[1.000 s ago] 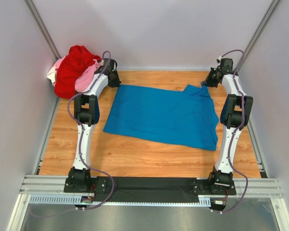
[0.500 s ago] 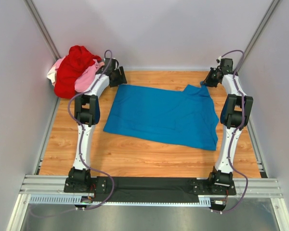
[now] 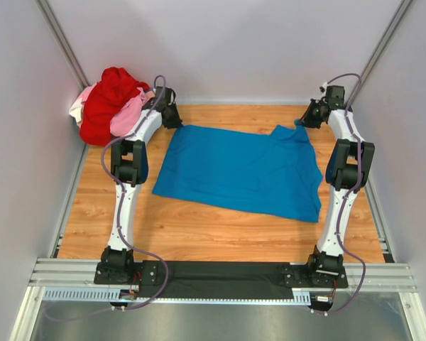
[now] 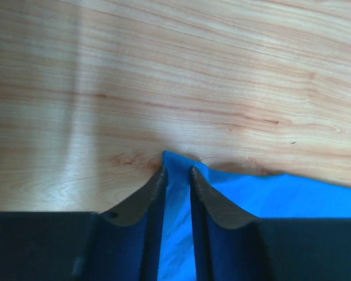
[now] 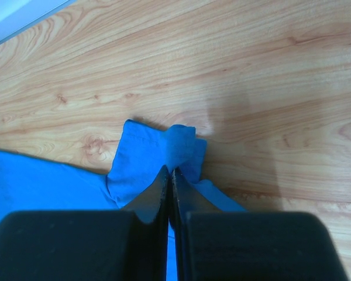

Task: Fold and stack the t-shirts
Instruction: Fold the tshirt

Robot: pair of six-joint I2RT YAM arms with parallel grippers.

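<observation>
A bright blue t-shirt (image 3: 241,170) lies spread flat on the wooden table. My left gripper (image 3: 172,114) is down at its far left corner. In the left wrist view the left gripper (image 4: 176,170) has its jaws narrowly apart, with the blue corner (image 4: 175,161) lying between them. My right gripper (image 3: 303,121) is at the shirt's far right corner, where the cloth is bunched. In the right wrist view the right gripper (image 5: 170,171) is shut, pinching a fold of blue cloth (image 5: 146,152). Red (image 3: 106,99), light pink (image 3: 128,115) and whitish (image 3: 77,112) t-shirts are heaped in the far left corner.
Grey walls (image 3: 28,142) enclose the table on the left, back and right. An aluminium rail (image 3: 220,273) and a black mat (image 3: 220,280) run along the near edge between the arm bases. Bare wood (image 3: 220,227) lies in front of the blue shirt.
My left wrist shifted slightly right and came back at the shirt's far left corner. The blue shirt and the right arm have not moved.
</observation>
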